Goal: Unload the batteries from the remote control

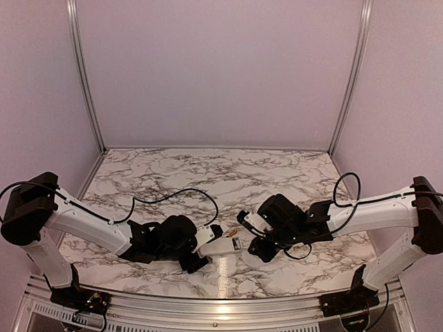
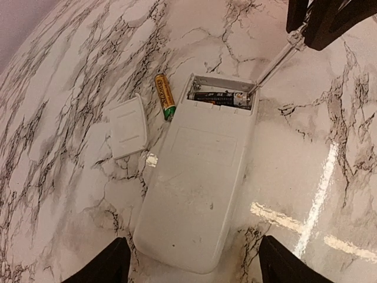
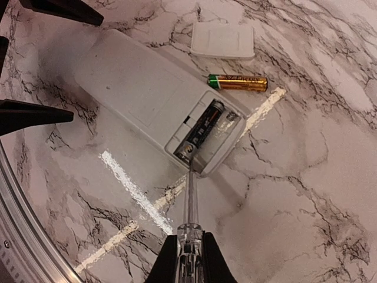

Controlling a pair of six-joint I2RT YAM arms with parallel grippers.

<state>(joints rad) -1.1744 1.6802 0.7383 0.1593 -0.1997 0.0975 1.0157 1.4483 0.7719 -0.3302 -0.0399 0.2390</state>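
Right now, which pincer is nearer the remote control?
Left. The left pincer straddles the closed end of the remote control; the right pincer sits beyond the battery end, reaching it through a clear stick.

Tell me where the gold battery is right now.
The gold battery lies loose on the table. In the left wrist view it is just left of the remote, by its open compartment, between it and the detached cover.

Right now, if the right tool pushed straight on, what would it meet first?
The clear stick it grips leads, tip at the open compartment of the remote control; probably the dark battery there comes first, though depth is unclear.
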